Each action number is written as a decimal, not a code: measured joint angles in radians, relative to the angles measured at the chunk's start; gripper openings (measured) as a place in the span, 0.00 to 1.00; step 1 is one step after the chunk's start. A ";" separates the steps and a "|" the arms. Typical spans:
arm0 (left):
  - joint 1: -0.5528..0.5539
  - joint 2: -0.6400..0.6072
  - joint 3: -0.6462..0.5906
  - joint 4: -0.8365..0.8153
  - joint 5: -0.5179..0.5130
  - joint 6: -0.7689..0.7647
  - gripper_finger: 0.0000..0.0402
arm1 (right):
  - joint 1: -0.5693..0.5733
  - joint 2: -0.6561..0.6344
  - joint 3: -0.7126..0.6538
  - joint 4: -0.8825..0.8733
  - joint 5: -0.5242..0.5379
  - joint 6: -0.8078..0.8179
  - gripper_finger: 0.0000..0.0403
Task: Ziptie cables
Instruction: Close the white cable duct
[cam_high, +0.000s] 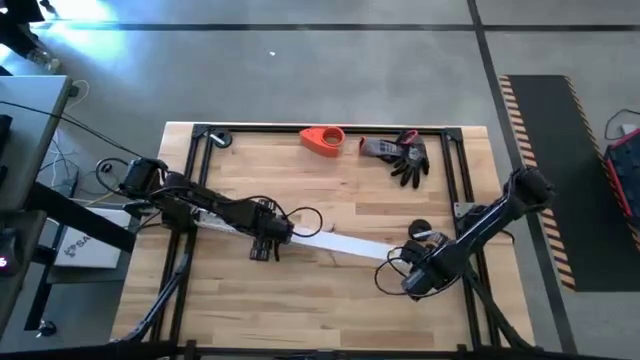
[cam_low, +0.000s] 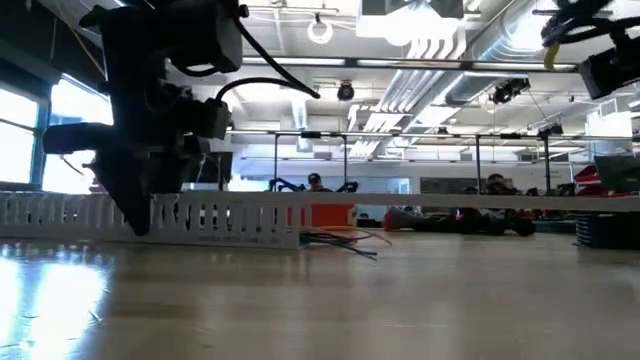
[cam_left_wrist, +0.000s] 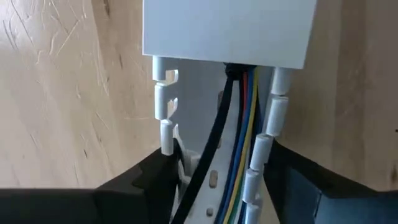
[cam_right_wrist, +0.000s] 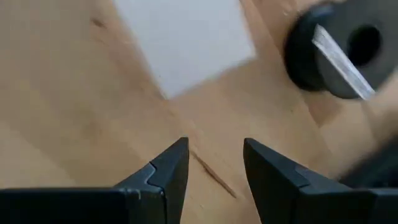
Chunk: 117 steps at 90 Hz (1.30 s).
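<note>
The cables (cam_left_wrist: 239, 134) run in the channel (cam_left_wrist: 273, 118) between the left fingers (cam_left_wrist: 140, 180)

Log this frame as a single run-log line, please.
left gripper: straddling white slotted plastic channel, thin coloured cables inside | right gripper: open, empty, over bare wooden table | flat white strip: on channel

Grey concrete floor (cam_high: 330, 70) surrounds the wooden counter (cam_high: 330, 300), with a hazard-striped black mat (cam_high: 560, 170) at 3 o'clock.
</note>
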 joint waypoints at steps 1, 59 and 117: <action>0.000 0.000 0.000 0.000 0.000 0.000 0.47 | 0.000 0.000 -0.003 0.001 0.000 0.002 0.34; -0.025 0.005 0.008 0.129 -0.012 0.021 0.47 | -0.139 0.000 -0.050 0.188 0.079 -0.171 0.34; 0.030 -0.002 0.123 -0.160 0.056 -0.002 0.77 | -0.116 0.000 -0.045 0.188 0.119 -0.117 0.34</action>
